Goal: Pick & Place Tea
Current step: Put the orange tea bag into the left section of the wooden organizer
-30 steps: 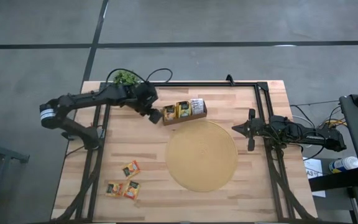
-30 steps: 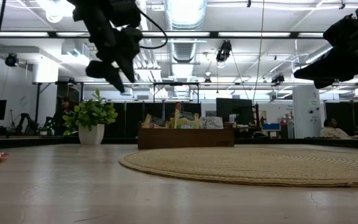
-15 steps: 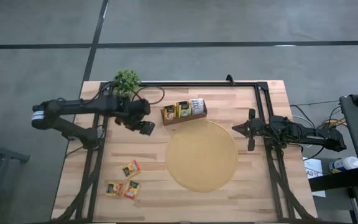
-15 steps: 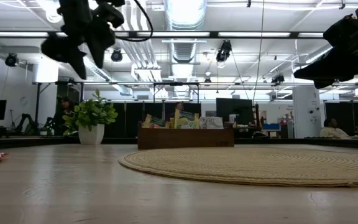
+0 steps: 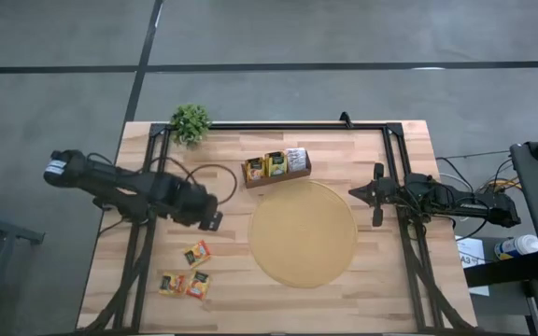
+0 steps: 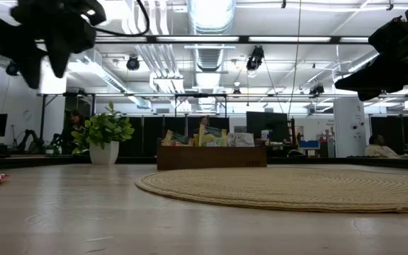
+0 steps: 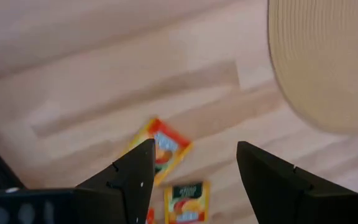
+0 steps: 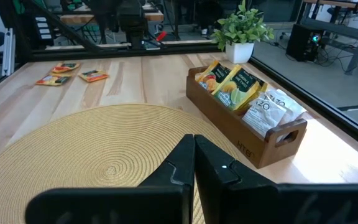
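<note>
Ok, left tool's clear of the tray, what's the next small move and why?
Probably lower the left tool onto the nearest loose tea sachet. Its fingers stand open and empty above the table, three sachets lie loose near the front-left corner, and the wooden tray already holds others. The right tool waits shut beside the round mat.

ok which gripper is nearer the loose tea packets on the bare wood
Left. The left gripper hangs open near the loose tea packets; the right gripper, shut, sits across the round mat from them.
</note>
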